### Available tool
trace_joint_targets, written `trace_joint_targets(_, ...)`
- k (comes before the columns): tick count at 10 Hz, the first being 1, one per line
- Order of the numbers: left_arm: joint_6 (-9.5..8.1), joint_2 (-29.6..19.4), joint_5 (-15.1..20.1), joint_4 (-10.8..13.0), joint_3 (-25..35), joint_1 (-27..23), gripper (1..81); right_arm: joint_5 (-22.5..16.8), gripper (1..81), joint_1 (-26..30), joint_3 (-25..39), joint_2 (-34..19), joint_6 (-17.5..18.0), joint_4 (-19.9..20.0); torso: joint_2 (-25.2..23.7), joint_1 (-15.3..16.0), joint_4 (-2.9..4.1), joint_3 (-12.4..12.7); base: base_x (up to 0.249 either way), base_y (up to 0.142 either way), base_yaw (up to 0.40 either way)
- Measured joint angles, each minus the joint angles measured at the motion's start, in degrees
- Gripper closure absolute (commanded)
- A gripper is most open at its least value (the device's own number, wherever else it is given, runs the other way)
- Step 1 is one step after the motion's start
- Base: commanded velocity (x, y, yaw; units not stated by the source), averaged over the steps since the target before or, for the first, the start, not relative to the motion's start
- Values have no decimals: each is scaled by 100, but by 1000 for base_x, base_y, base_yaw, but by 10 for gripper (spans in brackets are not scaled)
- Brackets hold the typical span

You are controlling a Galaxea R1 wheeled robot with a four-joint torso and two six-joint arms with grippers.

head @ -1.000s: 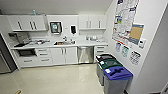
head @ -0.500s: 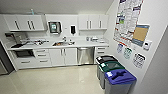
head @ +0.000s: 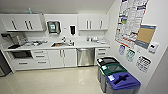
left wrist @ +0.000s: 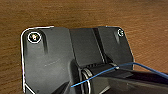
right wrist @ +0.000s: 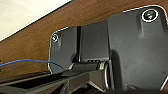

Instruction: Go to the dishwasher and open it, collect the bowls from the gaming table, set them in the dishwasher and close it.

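The head view looks into a small kitchen. The dishwasher [head: 85, 56] with its stainless-steel front sits under the white worktop [head: 82, 45], near the right end of it, between white cabinet doors [head: 63, 57] on one side and a narrow stack of drawers [head: 101, 51] on the other. Its door is closed. A sink [head: 60, 44] is set in the worktop just left of the dishwasher. White wall cupboards [head: 93, 22] hang above. Against the right wall stand three waste bins in a row: one with a black lid [head: 107, 60], one with a green lid [head: 113, 68] and one with a blue lid [head: 122, 80]. Posters [head: 130, 20] cover the wall above them. The floor [head: 55, 81] is pale and glossy. Both wrist views show a brown wooden surface [left wrist: 75, 12] behind the robot's dark plate; I cannot tell how wide either gripper stands.
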Motion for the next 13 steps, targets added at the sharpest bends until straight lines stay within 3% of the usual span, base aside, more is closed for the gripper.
trace_joint_targets(13,0,-16,4,0,28,-11,10,0,10,0,-23,0,-2,-2,0,2,0,0,171,75,0)
